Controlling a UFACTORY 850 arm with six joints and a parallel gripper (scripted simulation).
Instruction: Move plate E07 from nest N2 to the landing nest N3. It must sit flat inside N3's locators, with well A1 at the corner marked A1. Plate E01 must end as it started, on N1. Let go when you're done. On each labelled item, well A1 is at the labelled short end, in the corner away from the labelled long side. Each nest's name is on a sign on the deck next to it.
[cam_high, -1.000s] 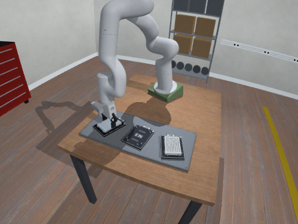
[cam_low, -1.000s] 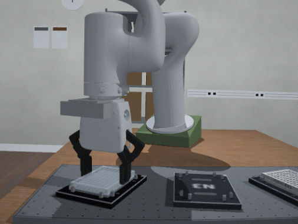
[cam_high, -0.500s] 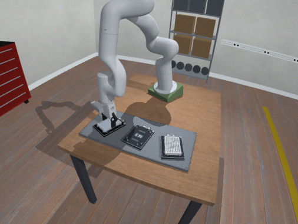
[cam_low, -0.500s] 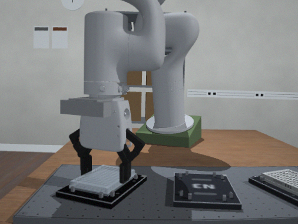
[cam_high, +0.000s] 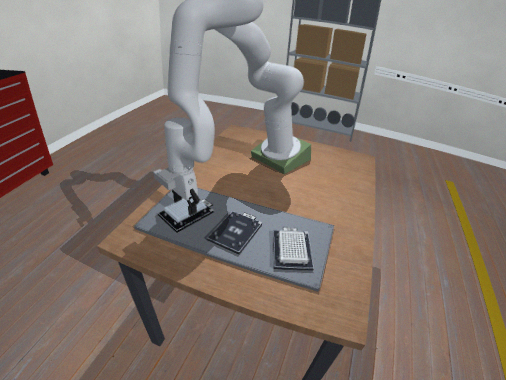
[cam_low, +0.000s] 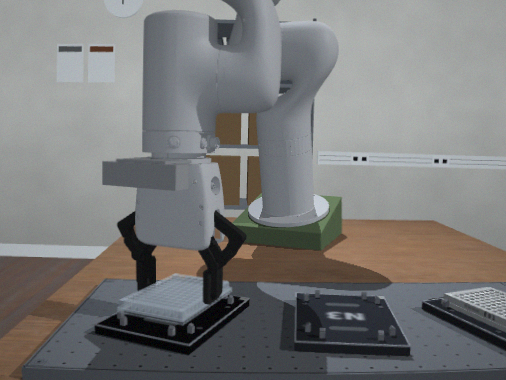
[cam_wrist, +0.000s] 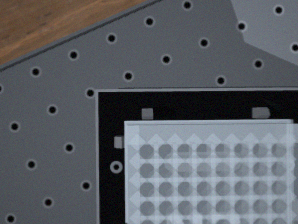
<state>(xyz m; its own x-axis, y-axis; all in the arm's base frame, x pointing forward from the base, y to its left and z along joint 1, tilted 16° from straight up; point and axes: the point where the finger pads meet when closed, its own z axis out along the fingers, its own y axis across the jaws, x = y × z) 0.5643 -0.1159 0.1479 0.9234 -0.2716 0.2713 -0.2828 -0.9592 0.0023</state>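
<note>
Now the jaws pinch plate E07 (cam_low: 172, 299) across its short width, its long axis skewed to the deck (cam_low: 260, 345) edge.

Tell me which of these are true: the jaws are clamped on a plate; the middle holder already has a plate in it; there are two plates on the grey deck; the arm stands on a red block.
1. The gripper is clamped on the plate over the left nest: true.
2. The middle nest has a plate in it: false, it is bare, showing only its marking.
3. Two plates are on the grey deck: true, the second plate lies at the other end.
4. The arm stands on a red block: false, its base block is green.
</note>
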